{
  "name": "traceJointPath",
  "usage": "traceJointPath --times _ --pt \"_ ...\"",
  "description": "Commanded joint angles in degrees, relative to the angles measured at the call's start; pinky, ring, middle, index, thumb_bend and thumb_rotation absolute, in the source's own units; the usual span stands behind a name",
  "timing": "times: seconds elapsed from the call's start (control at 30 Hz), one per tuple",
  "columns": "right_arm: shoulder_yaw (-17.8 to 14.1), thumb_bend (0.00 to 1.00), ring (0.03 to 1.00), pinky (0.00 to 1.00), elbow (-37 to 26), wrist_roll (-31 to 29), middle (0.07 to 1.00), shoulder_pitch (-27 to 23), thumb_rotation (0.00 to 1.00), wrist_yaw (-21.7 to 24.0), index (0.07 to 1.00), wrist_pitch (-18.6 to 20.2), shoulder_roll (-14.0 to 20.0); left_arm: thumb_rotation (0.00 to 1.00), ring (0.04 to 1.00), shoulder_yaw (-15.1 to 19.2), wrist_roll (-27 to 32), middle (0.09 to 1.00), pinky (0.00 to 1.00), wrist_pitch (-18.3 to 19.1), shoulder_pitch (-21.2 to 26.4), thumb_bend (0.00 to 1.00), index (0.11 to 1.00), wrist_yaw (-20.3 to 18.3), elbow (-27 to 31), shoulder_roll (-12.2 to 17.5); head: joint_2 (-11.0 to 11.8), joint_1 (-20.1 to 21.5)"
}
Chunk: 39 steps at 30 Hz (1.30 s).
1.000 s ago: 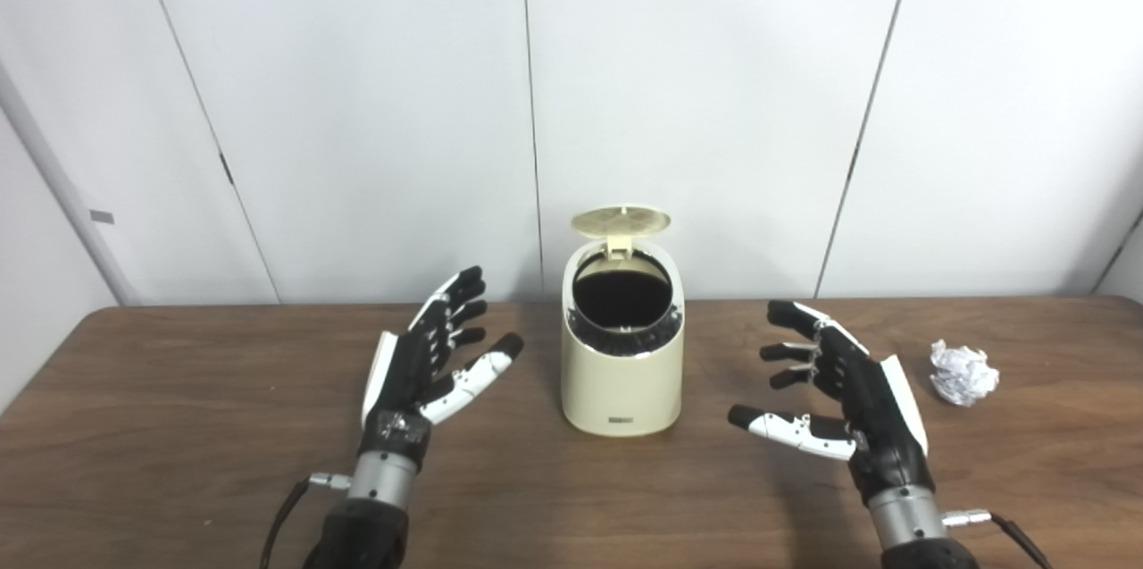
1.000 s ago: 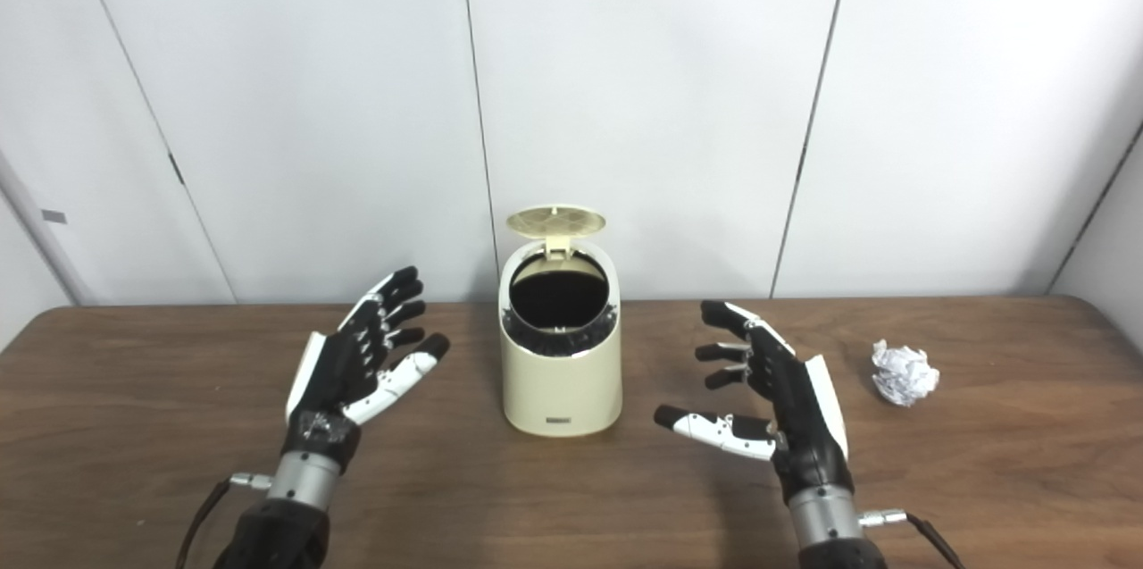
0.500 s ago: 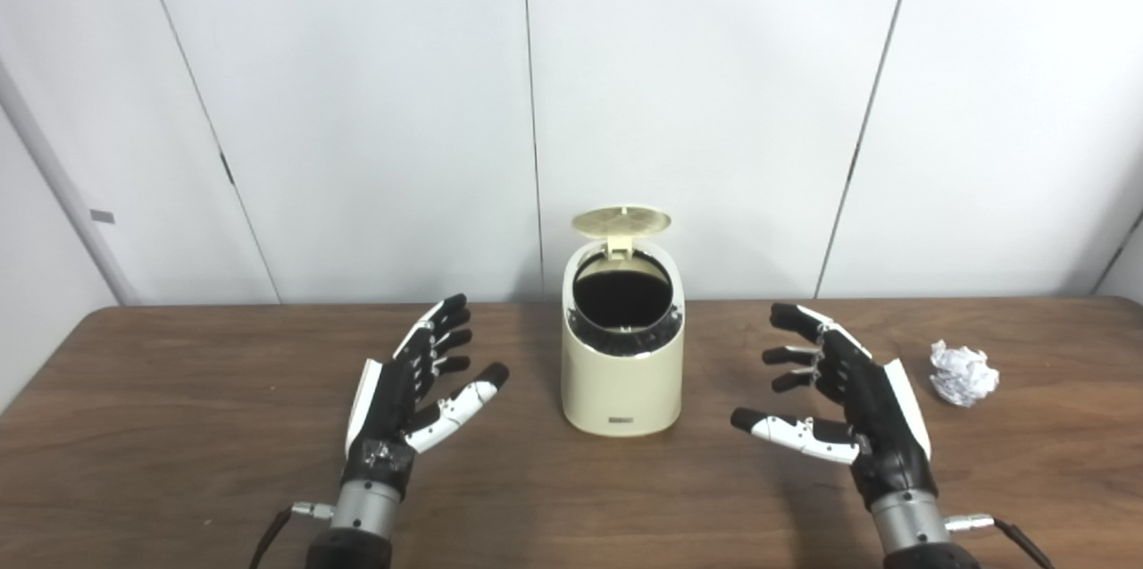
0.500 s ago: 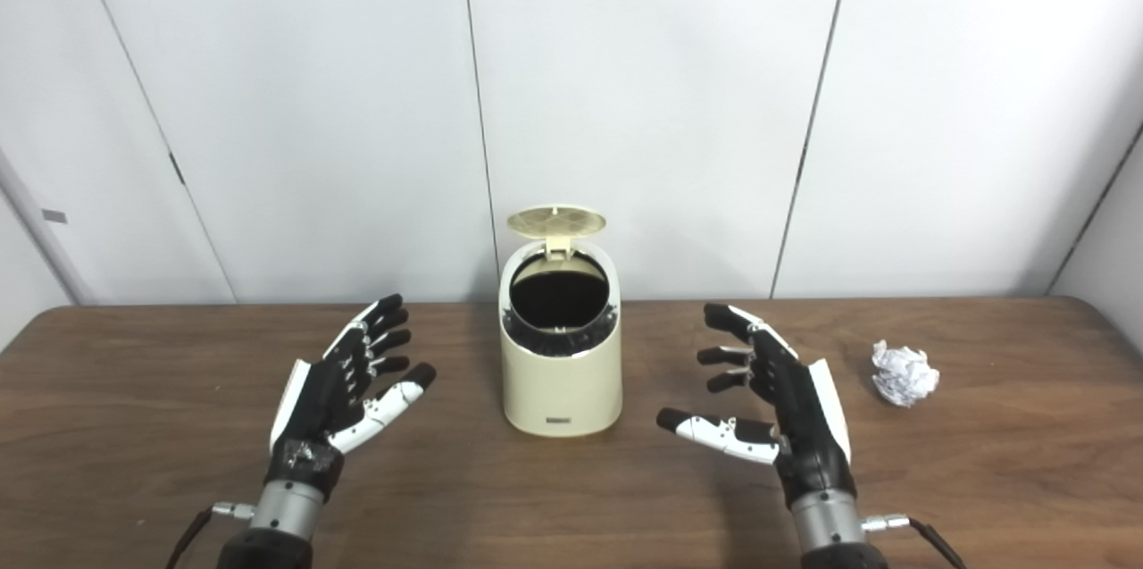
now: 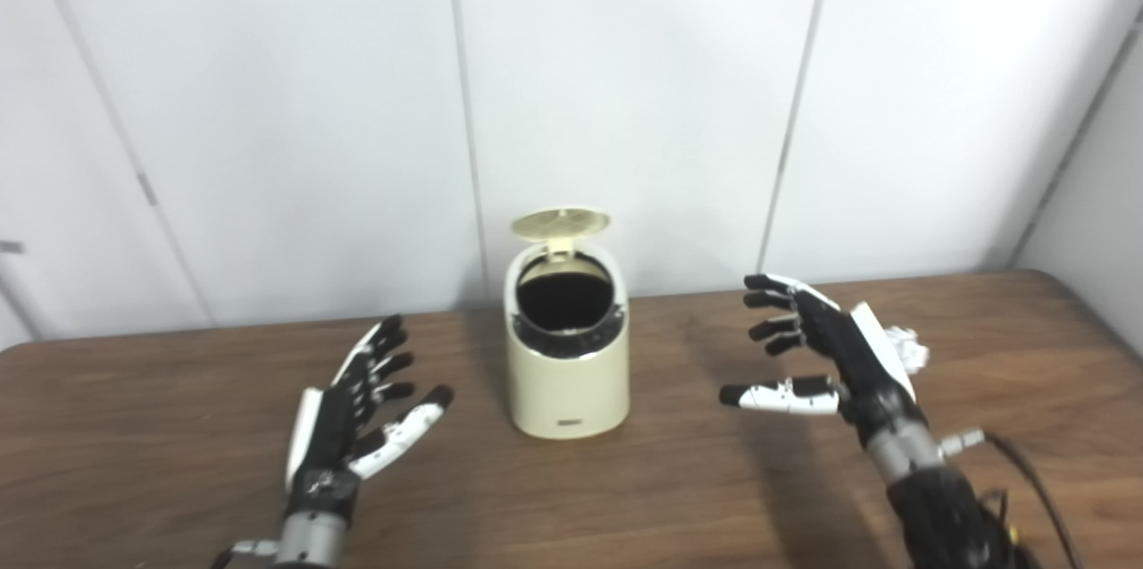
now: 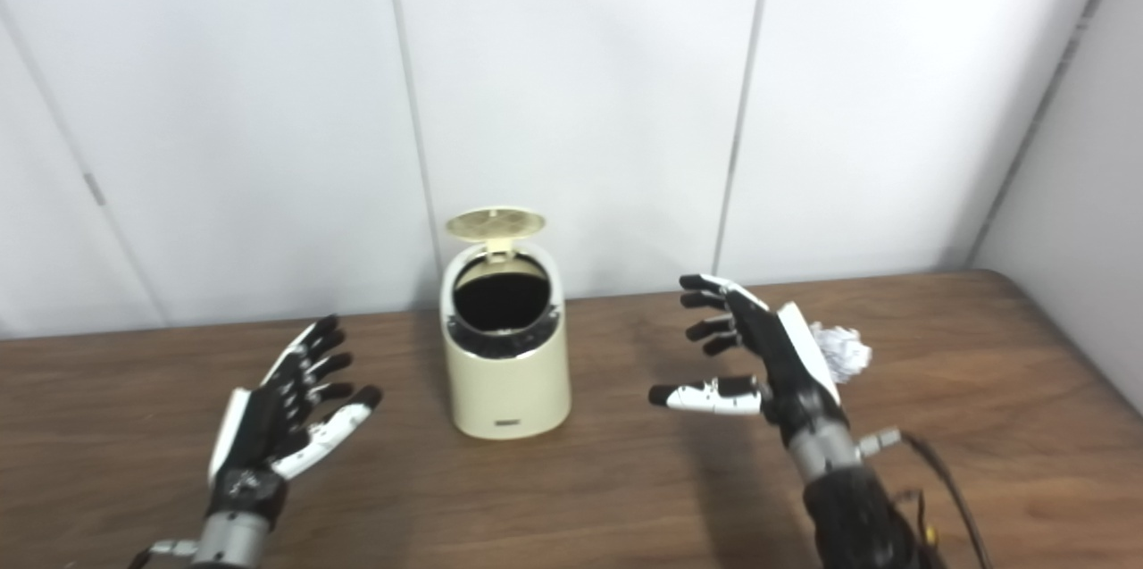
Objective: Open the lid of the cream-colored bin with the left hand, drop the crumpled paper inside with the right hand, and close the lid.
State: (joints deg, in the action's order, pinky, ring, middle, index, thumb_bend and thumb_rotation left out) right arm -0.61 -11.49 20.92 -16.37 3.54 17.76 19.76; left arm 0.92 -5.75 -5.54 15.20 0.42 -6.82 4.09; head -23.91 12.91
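With the round ribbed lid (image 5: 560,222) of the small cream-coloured plastic bin (image 5: 566,372) already standing upright over its dark mouth at the centre of the frame, we judge the opening step done and the paper step in hand. Our black-and-white left hand (image 5: 355,413) hovers at lower left, fingers spread and holding nothing, well apart from the bin. Our black-and-white right hand (image 5: 826,363) sits right of centre, fingers also apart and empty, with the white crumpled paper ball (image 6: 841,349) peeking out just behind its far edge, on the dark brown wooden table (image 5: 161,426). Whether the hand touches the paper we cannot tell.

Next, we think, the right hand must turn toward the ball, close around it, lift, and travel left to the bin's opening.

For room: bare tabletop lies between hand and bin, so the carry looks unobstructed. The table's right edge runs toward the lower right corner, not far beyond the paper; a clumsy nudge could roll the light ball that way. The raised lid stands behind the mouth, so we should come in from the front or above.
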Motion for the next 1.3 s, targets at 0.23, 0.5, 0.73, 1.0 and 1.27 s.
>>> traceJointPath --times 0.23,0.5,0.73,1.0,1.27 --pt "2.75 0.82 0.699 0.56 -0.99 7.27 0.784 -8.72 0.03 6.80 0.769 5.31 9.77 0.24 0.846 0.73 0.80 0.908 0.74 -3.41 3.09 0.65 0.959 0.19 -2.17 1.28 1.19 5.72" --pt "2.55 0.81 0.702 0.54 -0.13 15.88 0.815 -14.81 0.04 19.49 0.772 9.15 13.45 0.18 0.859 0.96 1.62 0.914 0.76 -5.74 3.93 0.62 0.965 -0.42 -3.96 2.20 2.42 9.49" --pt "4.45 0.82 0.793 0.66 3.68 17.40 0.841 -18.77 0.04 24.07 0.772 9.01 19.72 0.12 0.862 1.50 2.97 0.918 0.77 -6.27 4.07 0.58 0.972 -1.25 -3.96 3.09 2.56 13.09" --pt "7.89 0.83 0.754 0.60 8.89 21.14 0.818 -22.69 0.06 26.94 0.789 8.53 24.39 0.07 0.858 1.50 2.80 0.912 0.80 -4.95 3.98 0.54 0.963 -1.56 -2.69 3.57 2.34 14.65" --pt "9.14 0.83 0.823 0.68 15.24 20.40 0.867 -24.79 0.07 27.60 0.792 6.91 26.99 0.06 0.875 1.39 3.25 0.923 0.83 -3.21 3.54 0.52 0.975 -2.15 -0.56 3.48 1.85 14.80"
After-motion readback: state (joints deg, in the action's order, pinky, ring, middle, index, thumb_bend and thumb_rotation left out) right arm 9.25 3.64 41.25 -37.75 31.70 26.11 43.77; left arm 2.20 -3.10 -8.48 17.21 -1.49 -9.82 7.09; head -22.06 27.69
